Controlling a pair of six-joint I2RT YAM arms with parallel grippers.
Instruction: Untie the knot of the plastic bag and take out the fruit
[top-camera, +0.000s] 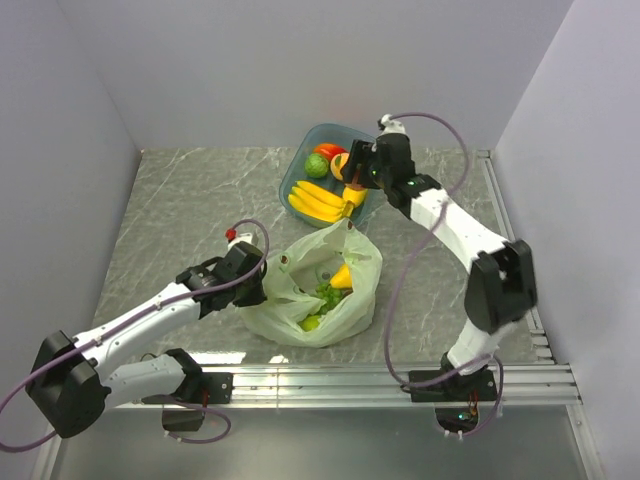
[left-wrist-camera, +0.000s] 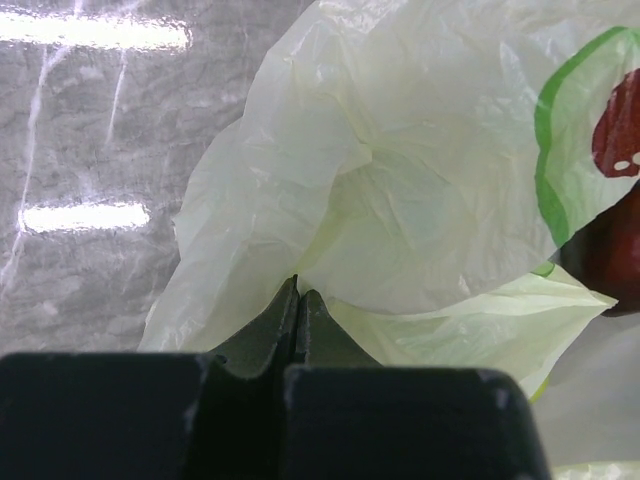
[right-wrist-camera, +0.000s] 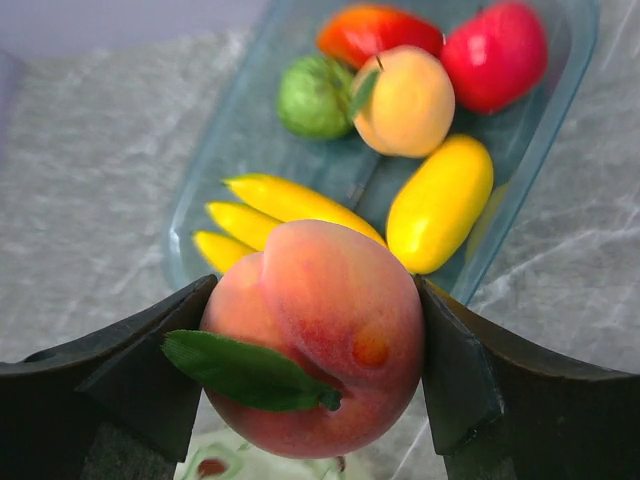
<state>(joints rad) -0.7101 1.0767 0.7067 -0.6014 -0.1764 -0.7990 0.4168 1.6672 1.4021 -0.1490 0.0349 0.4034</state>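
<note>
While the left hand (left-wrist-camera: 298, 292) is pinching the translucent pale green plastic bag (top-camera: 362, 275) at lower centre, the right hand (top-camera: 354, 190) is gripping a round peach-orange toy fruit (right-wrist-camera: 320, 330) directly over the teal bowl (top-camera: 293, 166).

no words, letters or numbers to read anywhere. plastic bag (left-wrist-camera: 400, 170) has print (left-wrist-camera: 612, 130) at right edge of left wrist view: green curved line, dark red blob with small white spots. picture only, no letters showing.

plastic bag (left-wrist-camera: 400, 200) — thin, crinkly; table (top-camera: 180, 200) glossy
</note>
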